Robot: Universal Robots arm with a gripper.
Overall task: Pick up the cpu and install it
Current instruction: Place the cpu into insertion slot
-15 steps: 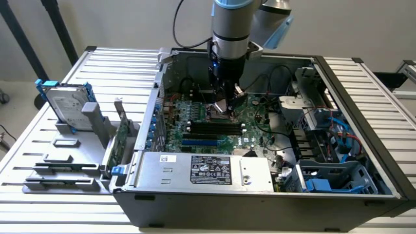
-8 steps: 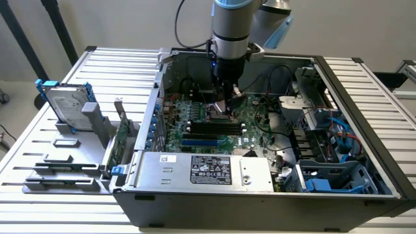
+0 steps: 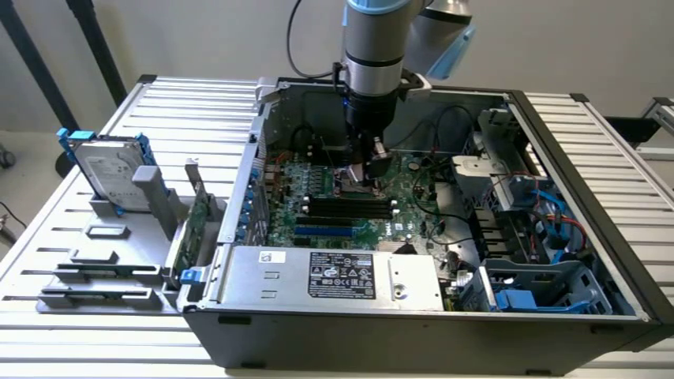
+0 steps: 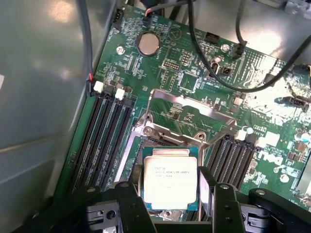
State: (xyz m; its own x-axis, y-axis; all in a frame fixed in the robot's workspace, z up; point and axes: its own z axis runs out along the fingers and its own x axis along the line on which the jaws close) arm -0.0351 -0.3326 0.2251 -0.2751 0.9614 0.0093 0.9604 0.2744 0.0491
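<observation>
Inspection of the CPU installation, read across from the exterior view's left.

1. At the exterior view's left, the grey parts rack [image 3: 100,268] holds the hard drive [image 3: 106,162] with blue rails, standing on edge. A green expansion card [image 3: 196,229] stands beside it. I see no chip lying on the rack.
2. At lower centre, the power supply [image 3: 327,276] carries a black label [image 3: 342,275] with white print and a small white sticker. None of it can be read.
3. At centre, my gripper [image 3: 368,170] is down inside the open case, directly over the motherboard [image 3: 327,209].
4. In the wrist view, my gripper [image 4: 173,188] is partly closed, with its black fingers [image 4: 127,194] against opposite edges of the cpu [image 4: 170,180]. I judge the chip to be held.
5. The cpu sits over the socket [image 4: 150,141], silver lid up. The load plate [image 4: 187,114] stands raised beyond it, and memory slots [image 4: 104,141] lie on both sides.
6. The lid bears several lines of print, which I cannot read. The coin cell [image 4: 148,43] shows no readable marking.
7. At the exterior view's right are a blue drive cage [image 3: 526,296] and cabling, with no legible writing.

Finding: pickup is complete and the chip has been brought to the socket. I cannot tell whether it is seated. With the plate raised and my fingers on the chip, I rate the installation unfinished.
</observation>
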